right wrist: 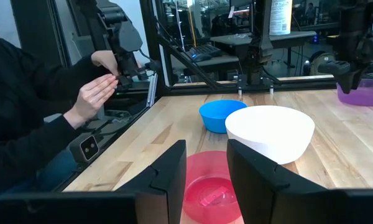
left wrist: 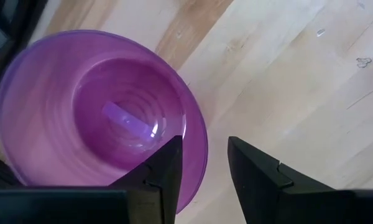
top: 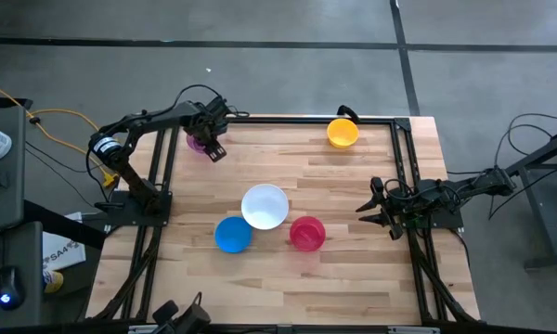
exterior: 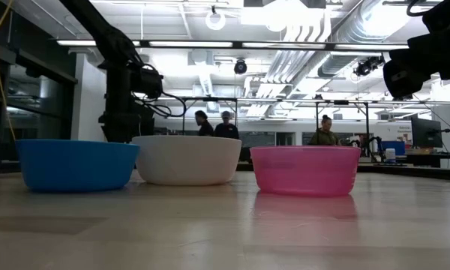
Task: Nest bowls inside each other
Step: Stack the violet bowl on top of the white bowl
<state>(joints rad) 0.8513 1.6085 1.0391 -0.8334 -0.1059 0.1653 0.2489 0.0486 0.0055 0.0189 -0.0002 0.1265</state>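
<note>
The purple bowl (top: pixel 198 142) sits at the table's far left, its base on the wood. My left gripper (left wrist: pixel 204 142) hangs over it, pointing down and open, one finger above the inside and one outside the rim (left wrist: pixel 201 134); no touch shows. The white bowl (top: pixel 265 206), blue bowl (top: pixel 233 234) and red bowl (top: pixel 306 233) stand close together mid-table. The yellow-orange bowl (top: pixel 343 132) stands at the far edge. My right gripper (top: pixel 369 209) waits open at the right edge, level, pointing at the red bowl (right wrist: pixel 211 186).
A black metal frame (top: pixel 404 158) runs along the table's left, far and right sides. A person's hands (right wrist: pixel 99 87) move beyond the table's near edge, seen in the right wrist view. Bare wood lies between the purple bowl and the three middle bowls.
</note>
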